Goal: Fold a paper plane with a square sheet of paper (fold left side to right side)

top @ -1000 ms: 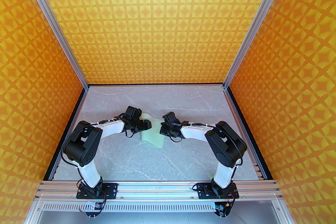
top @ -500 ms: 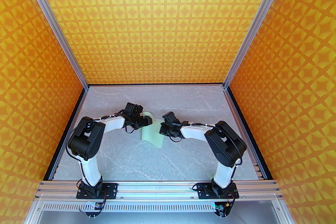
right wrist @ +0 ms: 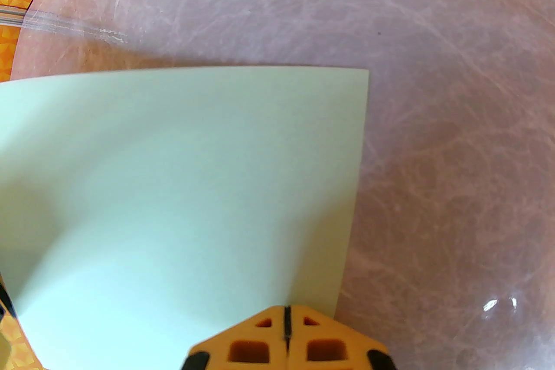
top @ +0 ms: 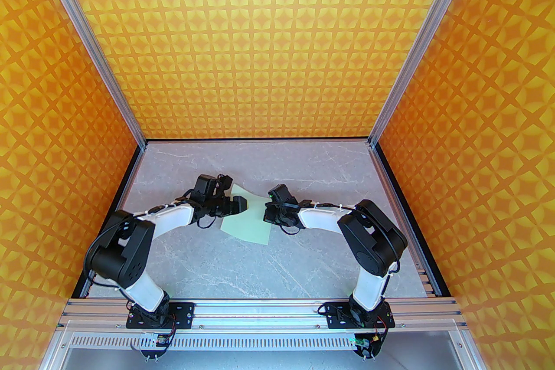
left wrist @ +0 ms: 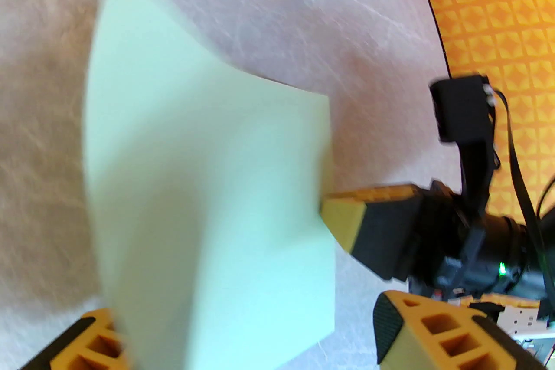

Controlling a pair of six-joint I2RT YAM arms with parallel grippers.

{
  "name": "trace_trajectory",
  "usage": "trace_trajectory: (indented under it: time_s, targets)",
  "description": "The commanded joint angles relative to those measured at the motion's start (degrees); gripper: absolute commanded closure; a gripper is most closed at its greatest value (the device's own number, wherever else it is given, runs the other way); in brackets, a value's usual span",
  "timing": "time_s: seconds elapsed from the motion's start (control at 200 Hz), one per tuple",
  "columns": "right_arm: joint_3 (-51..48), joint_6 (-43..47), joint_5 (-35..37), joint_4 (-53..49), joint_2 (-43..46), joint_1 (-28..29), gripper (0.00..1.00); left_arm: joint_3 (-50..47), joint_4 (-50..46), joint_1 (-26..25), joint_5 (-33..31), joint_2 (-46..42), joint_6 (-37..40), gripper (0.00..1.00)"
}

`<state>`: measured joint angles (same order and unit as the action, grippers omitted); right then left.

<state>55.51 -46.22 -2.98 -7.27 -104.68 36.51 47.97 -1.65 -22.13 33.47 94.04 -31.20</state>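
Note:
The square sheet of paper [top: 246, 225] is pale mint green and lies on the table between my two grippers, gently curved, with no crease visible. My left gripper [top: 241, 204] hovers over the sheet's far left part. In the left wrist view its yellow fingers [left wrist: 433, 338] stand wide apart and open, with the sheet [left wrist: 208, 194] running down between them. My right gripper [top: 266, 215] is shut, its tips resting on the sheet's right edge. The right wrist view shows its fingertips [right wrist: 286, 331] closed together at the near edge of the sheet [right wrist: 182, 186].
The grey marble table [top: 260, 268] is bare in front of and behind the paper. Orange patterned walls with aluminium posts [top: 130, 116] close in the left, back and right. The arm bases sit on the rail [top: 260, 309] at the near edge.
My left arm has swung back to the left and its elbow has dropped. The sheet's raised, curled left side has come down and spread out leftward. The right arm has not moved.

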Motion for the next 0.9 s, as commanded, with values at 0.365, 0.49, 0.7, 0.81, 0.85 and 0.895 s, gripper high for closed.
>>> trace_trajectory:
  time_s: [0.365, 0.49, 0.7, 0.81, 0.85, 0.895]
  targets:
    - [-0.5, 0.8, -0.6, -4.3, -1.9, 0.0, 1.00, -0.2, 5.2, -3.9, 2.2, -1.6, -4.7, 0.28]
    - [-0.5, 0.8, -0.8, -4.2, -1.9, 0.0, 1.00, -0.5, 7.8, -5.3, 2.9, -0.2, -6.6, 0.28]
    - [-1.2, 0.7, -1.2, -3.0, -1.2, 0.0, 1.00, -3.0, 17.2, -6.2, 5.5, 1.5, -12.7, 0.27]
    - [-1.1, 1.0, -1.5, -2.5, -0.2, -0.1, 1.00, -3.5, 19.3, -6.8, 5.8, 2.8, -14.0, 0.28]
    - [-1.3, 1.0, -1.6, -2.3, 0.3, -0.3, 1.00, -3.4, 19.3, -7.1, 5.8, 3.0, -13.9, 0.28]
    - [-1.5, 1.1, -1.8, -1.9, 1.0, -0.4, 0.99, -3.2, 19.4, -7.3, 5.8, 3.1, -13.9, 0.28]
